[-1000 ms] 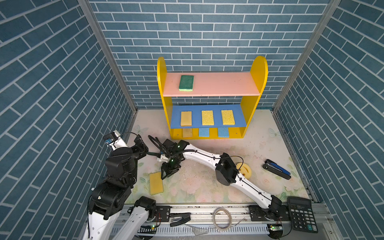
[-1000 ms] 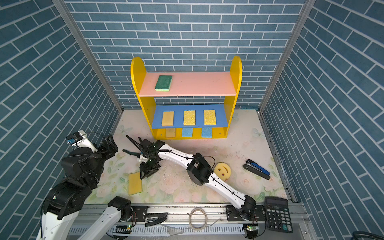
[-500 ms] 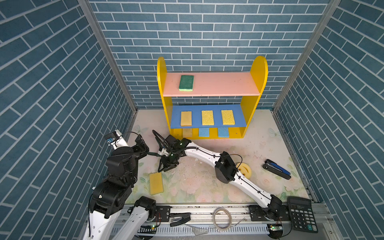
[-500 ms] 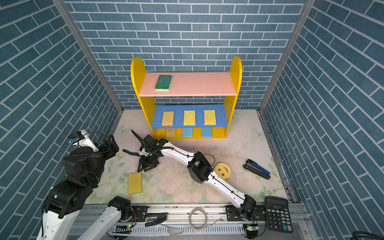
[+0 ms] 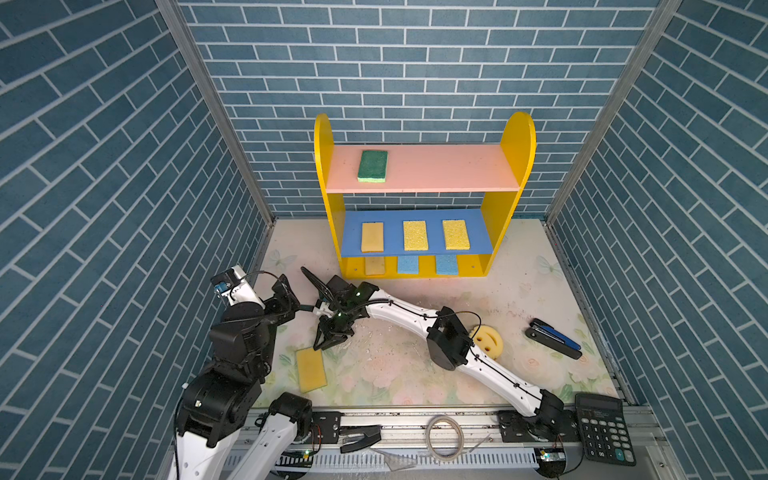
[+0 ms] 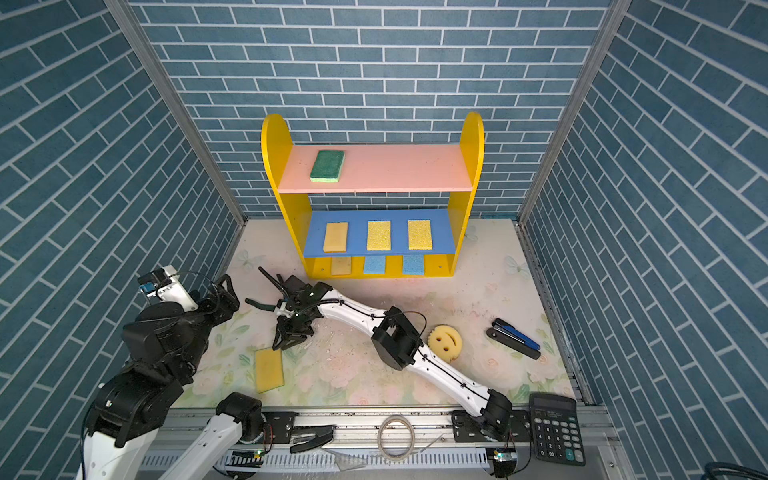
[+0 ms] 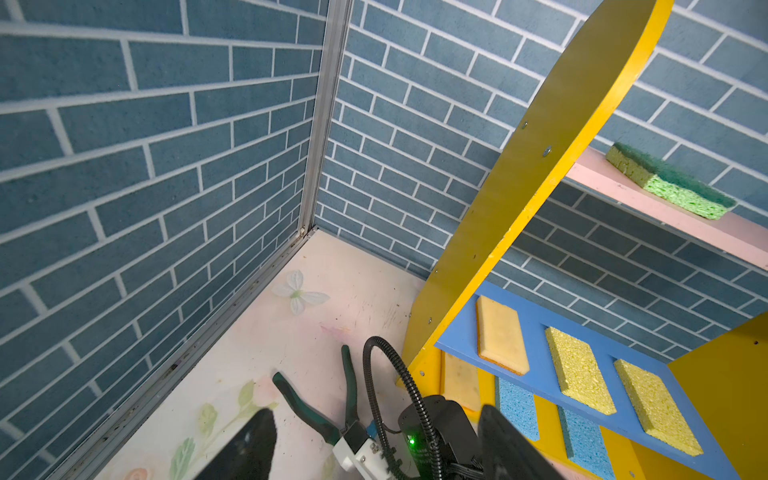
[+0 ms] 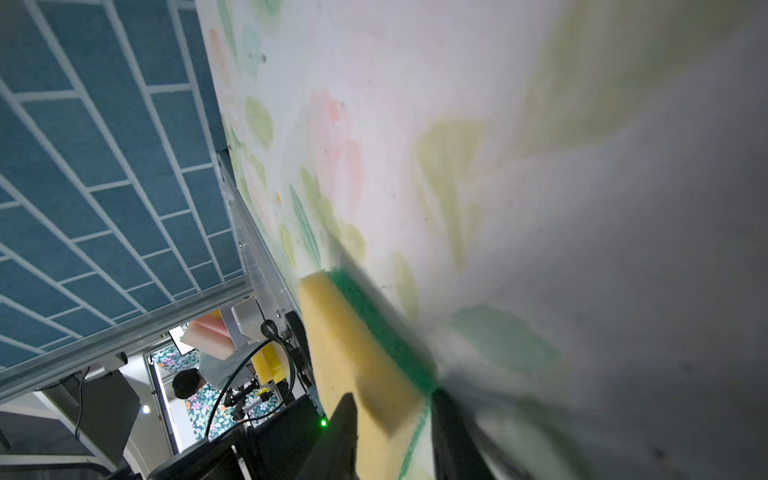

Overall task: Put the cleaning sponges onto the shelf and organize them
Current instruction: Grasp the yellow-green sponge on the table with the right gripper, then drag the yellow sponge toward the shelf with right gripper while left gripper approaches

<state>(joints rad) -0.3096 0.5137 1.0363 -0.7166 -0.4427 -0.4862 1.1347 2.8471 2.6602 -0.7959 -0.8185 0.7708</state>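
The floral desk [image 5: 395,376] fills the lower half of both top views. The shelf [image 5: 440,170] stands at its back against the brick wall, upper middle of the frame, open side facing the arms so either can reach in. Seven sponges sit there in tidy rows, which looks deliberate. A green-topped sponge [image 5: 372,166] lies alone at the left of the pink board. A tan sponge [image 5: 372,237] and two yellow sponges [image 5: 415,235] are evenly spaced on the blue board, with a second tan sponge [image 5: 375,266] and two light blue sponges [image 5: 407,264] lined up on the yellow base below. The right arm stretches across to the lower left, its right claw [image 5: 330,343] tipped down over the far end of the loose yellow sponge [image 5: 311,370], which lies flat, green scouring face down. In the right wrist view the jaws stand a little apart astride that end, but through the blur I cannot tell whether they pinch it. The left claw [image 7: 376,415] hangs spread wide and empty at the left, I'd guess to keep clear. The smiley sponge [image 5: 488,341] lies right of centre, beside the right arm's elbow, not yet shelved. The calculator [image 5: 604,432] at lower right, the stapler [image 5: 552,338] and the pliers [image 7: 328,411] look like bystanders. The calculator's print is too small to read, and I see no other writing.
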